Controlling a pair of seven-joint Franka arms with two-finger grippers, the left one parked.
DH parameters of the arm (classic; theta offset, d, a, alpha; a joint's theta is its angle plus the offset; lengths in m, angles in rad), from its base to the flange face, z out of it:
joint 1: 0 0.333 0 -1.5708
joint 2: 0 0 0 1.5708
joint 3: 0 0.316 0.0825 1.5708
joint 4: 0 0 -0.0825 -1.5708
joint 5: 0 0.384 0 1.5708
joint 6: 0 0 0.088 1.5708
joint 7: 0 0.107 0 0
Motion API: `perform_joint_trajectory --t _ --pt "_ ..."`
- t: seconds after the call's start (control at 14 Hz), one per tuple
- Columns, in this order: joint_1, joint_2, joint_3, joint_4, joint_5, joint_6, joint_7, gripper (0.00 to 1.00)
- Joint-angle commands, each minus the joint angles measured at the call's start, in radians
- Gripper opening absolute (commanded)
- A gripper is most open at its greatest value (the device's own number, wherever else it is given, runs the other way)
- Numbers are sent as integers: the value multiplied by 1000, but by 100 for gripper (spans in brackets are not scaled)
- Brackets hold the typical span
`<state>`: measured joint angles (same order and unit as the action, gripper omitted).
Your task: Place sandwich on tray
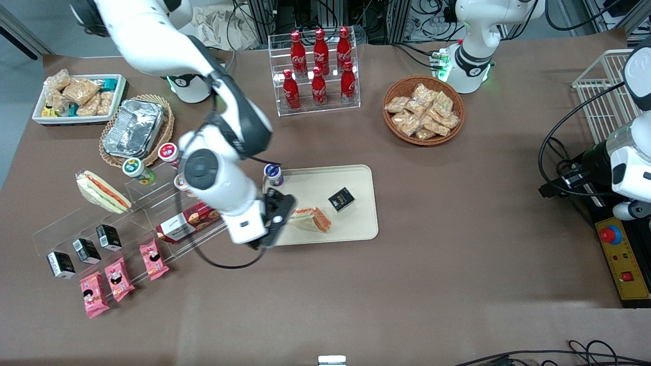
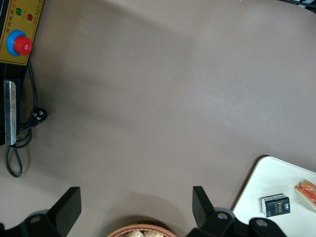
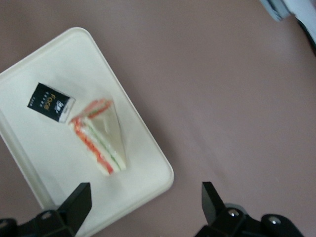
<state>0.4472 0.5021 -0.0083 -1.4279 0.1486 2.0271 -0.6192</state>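
Cream-beige plastic marks the tray (image 1: 363, 175), which sits just right of the middle of the front frame on the brown table (image 1: 457, 264). The sandwich (image 1: 311, 219) lies flat on it, near the tray's lower edge in that frame and touching nothing but the tray floor. In the right wrist view the wedge (image 3: 100, 136) shows its red and green filling stripes, with a strip of bare tray between it and the rounded rim on every side. A small black box (image 1: 341, 199) also rests on the tray, close to the sandwich and farther from the front camera; in the right wrist view one corner of the box (image 3: 50, 102) almost meets the wedge.

The gripper (image 1: 277, 216) hangs above the tray's end toward the working arm, at the centre of the front frame, clear of the sandwich. Its two dark fingers (image 3: 76, 202) stand spread wide with only tray and table showing between them, holding nothing.

A purple-capped bottle (image 1: 273, 174) stands at the tray's upper-left corner in the front frame. Left of the tray lies a red biscuit box (image 1: 185, 221) on a clear acrylic shelf (image 1: 91, 223), so that side is crowded. A rack of red cola bottles (image 1: 318, 66) stands toward the top of the frame, apart from the tray. To the right of the tray and along the whole lower part of the front frame the brown table lies open.
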Motion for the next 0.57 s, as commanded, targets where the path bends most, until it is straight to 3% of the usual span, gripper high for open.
perform_joint_trajectory --t 0.0,0.21,0.5 --pt "-83 -80 4 -19 26 -97 42 99" --pt "-128 -160 -53 -17 31 -220 227 99" --pt "-197 -224 -165 -16 123 -321 309 99"
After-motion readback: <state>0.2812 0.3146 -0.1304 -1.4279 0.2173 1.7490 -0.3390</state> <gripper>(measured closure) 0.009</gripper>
